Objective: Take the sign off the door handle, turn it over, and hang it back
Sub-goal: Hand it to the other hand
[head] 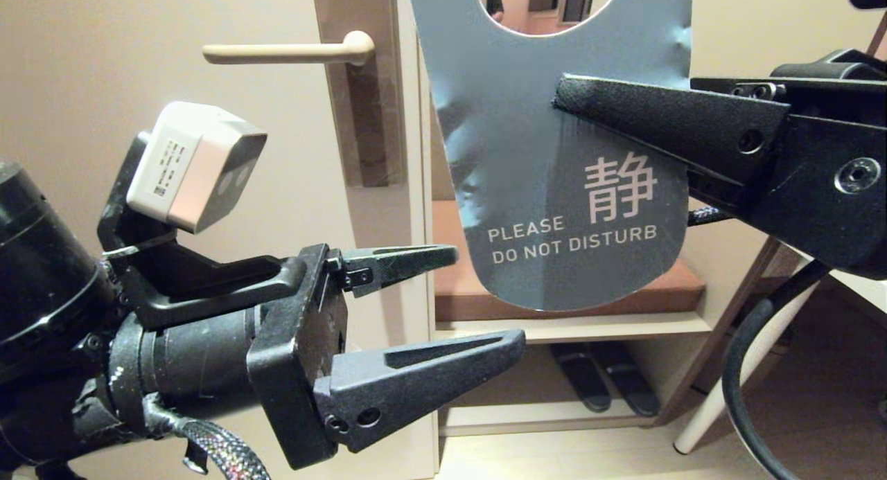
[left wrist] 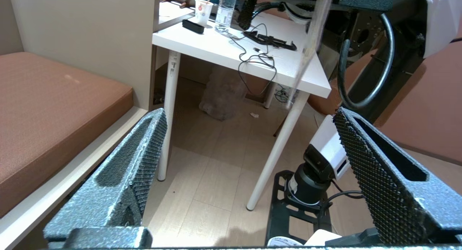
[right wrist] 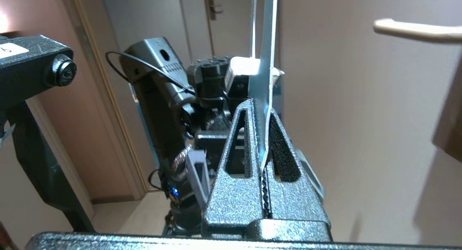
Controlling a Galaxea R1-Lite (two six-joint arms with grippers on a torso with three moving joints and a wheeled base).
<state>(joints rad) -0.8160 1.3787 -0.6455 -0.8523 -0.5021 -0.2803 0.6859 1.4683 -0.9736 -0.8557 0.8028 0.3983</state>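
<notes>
Nearest of all, low on the left, the left tool [head: 478,307] reaches out level with its two fingers [head: 423,386] spread wide and nothing between them. Its tips stop just short of the lower left edge of the sign [head: 527,189] without touching it. The small white camera block [head: 197,163] sits on top of that wrist.

Coming in from the right, a little higher, the right tool [head: 565,95] has its fingers pressed together on the sign, pinching the card by its right-hand side about halfway up. From behind that wrist the card shows edge-on, a thin blade held between the two ribbed pads [right wrist: 283,154].

The sign hangs free in the air, held only by the right tool, roughly upright with its rounded end down. Its blue-grey face is turned towards the robot, reading "PLEASE DO NOT DISTURB" under a large white character. The round hole is at the top, partly cut off by the edge of the head view. The surface is creased near the left edge.

Farther back and to the left, the door handle [head: 287,50] is bare: a slim cream lever standing level on its brown backplate [head: 364,120], pointing left. The sign is well to the right of it, apart from it.

Beyond the door edge lie a brown cushioned bench [head: 665,296] and, under it, a pair of dark slippers [head: 603,376] on a low shelf.
</notes>
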